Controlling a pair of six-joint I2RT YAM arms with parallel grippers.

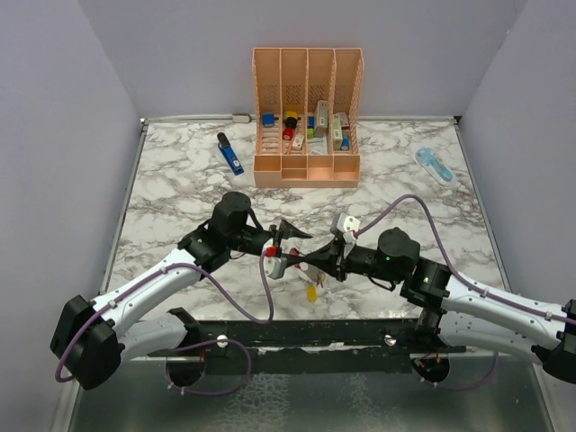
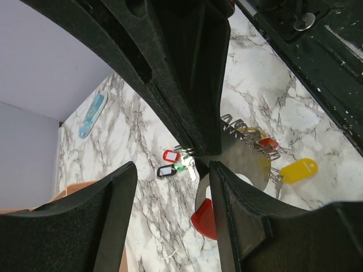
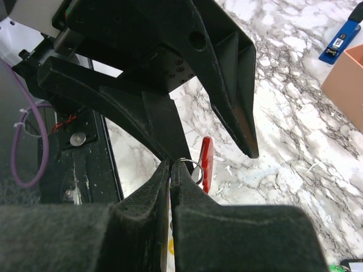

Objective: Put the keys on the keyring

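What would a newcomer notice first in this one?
Both arms meet tip to tip over the middle of the marble table. There the right gripper is pinched shut on a small wire ring, right beside the red half of the keyring. A bright yellow key tag shows just nearer the front edge, and a peach organizer stands at the back wall.

Top camera hangs above and behind both arm bases, looking down the whole table. Each wrist camera sits tight behind its own fingers, peering out between them; both catch the keyring by the fingertips, seen from above too
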